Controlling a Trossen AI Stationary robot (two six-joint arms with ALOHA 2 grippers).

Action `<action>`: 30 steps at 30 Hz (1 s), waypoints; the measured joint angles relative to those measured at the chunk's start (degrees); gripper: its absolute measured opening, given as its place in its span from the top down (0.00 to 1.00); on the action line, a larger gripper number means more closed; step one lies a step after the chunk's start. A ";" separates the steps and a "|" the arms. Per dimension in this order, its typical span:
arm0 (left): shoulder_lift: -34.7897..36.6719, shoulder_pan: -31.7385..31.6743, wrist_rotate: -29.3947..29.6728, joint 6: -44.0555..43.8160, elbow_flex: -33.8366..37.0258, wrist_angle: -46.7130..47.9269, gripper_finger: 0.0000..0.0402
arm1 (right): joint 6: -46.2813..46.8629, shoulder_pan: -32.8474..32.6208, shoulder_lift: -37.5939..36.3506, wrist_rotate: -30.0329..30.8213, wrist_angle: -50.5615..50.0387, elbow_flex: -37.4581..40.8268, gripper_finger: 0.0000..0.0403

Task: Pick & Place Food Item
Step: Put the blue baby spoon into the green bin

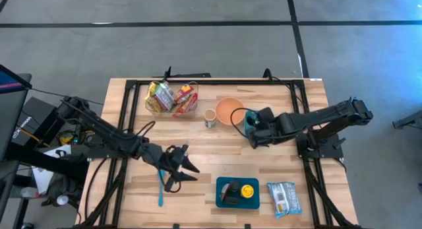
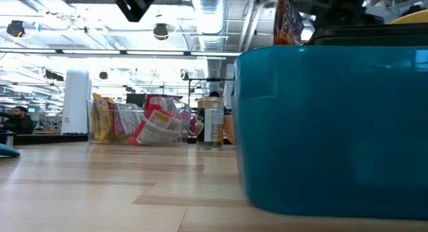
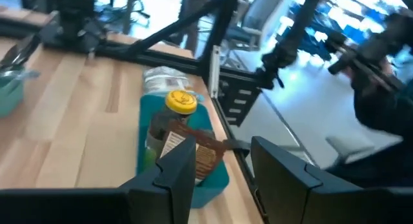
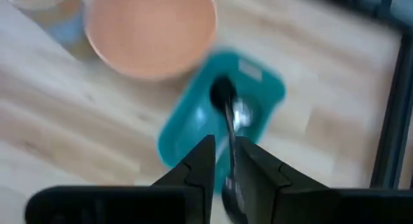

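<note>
A teal tray near the table's front edge holds a yellow-lidded jar and a brown packet. My left gripper is open and empty above the table, left of the tray; in its wrist view the gripper faces the tray. A blue utensil lies flat below it. My right gripper is shut on a metal spoon over a small teal dish, beside an orange bowl. My right gripper pinches the spoon's handle between its two fingers. The fingers come from above, slanting down, and lie about along the handle. The spoon's far end is down in the small teal dish, which stands on the table.
A clear bin of snack packets stands at the back, with a small can to its right. A pale snack bag lies at the front right. A black frame runs around the tabletop. Bare wood shows in the middle.
</note>
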State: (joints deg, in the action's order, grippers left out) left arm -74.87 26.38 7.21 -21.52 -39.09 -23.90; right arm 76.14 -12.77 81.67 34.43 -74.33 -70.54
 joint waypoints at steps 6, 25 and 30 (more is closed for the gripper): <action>-0.02 0.38 5.94 -9.89 -0.02 5.39 0.64 | -5.39 -3.70 0.00 12.22 2.88 -0.46 0.86; -0.02 0.34 -3.18 -52.57 -0.04 37.94 0.64 | -9.21 -9.40 0.07 29.44 8.41 -0.46 0.86; -0.04 0.68 -8.72 -61.36 -0.04 44.34 0.64 | -9.21 -9.31 0.09 30.17 8.63 -0.46 0.86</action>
State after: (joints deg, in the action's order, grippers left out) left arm -74.91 27.06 -1.51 -82.88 -39.13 20.44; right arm 66.94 -22.09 81.76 64.60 -65.69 -71.00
